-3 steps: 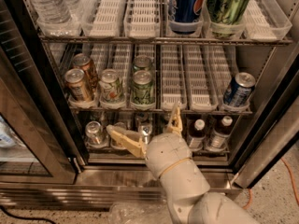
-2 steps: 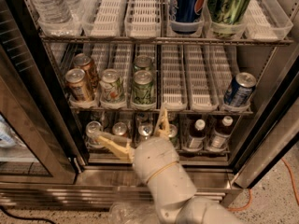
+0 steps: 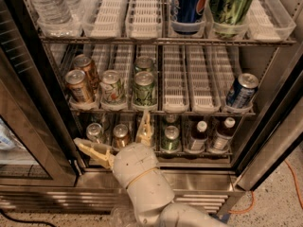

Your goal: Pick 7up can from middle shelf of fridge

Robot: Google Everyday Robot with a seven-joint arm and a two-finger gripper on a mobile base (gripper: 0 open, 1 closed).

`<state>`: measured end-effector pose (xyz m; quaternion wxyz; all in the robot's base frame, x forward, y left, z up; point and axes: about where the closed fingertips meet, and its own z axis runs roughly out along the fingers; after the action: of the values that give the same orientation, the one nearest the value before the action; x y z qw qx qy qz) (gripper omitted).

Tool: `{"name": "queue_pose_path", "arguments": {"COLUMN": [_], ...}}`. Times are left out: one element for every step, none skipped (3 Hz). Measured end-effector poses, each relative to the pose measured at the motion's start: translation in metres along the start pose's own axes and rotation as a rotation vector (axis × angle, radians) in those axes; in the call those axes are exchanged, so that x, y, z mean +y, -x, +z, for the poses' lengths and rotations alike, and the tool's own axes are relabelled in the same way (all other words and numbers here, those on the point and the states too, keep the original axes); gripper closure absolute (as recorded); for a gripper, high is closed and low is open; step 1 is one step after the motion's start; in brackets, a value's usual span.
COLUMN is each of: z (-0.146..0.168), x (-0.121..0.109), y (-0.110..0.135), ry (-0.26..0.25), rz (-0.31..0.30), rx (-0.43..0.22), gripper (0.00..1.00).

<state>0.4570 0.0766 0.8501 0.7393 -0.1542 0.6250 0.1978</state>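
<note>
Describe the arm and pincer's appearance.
Pincer, low in front of the fridge: two tan, ribbed fingers. Arm: smooth off-white rounded shells, small dark dots, a thin yellowish band around the wrist. No cables show on it.

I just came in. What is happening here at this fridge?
A robot arm is at the open fridge, there to take the 7up can. The can stands on the middle shelf, between a copper-orange can and a green can. The gripper is below that shelf's front edge, open wide and holding nothing.
</note>
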Motion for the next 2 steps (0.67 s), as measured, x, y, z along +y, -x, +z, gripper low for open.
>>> {"name": "queue_pose_path", "arguments": {"z": [0.007,0.007], "x": [-0.003,-0.035], "y": [-0.01,-0.021], "ry": [-0.036,-0.011], "rz": [-0.011,-0.032], "rx": [0.023,-0.013], "gripper": [0.0,0.0]}}
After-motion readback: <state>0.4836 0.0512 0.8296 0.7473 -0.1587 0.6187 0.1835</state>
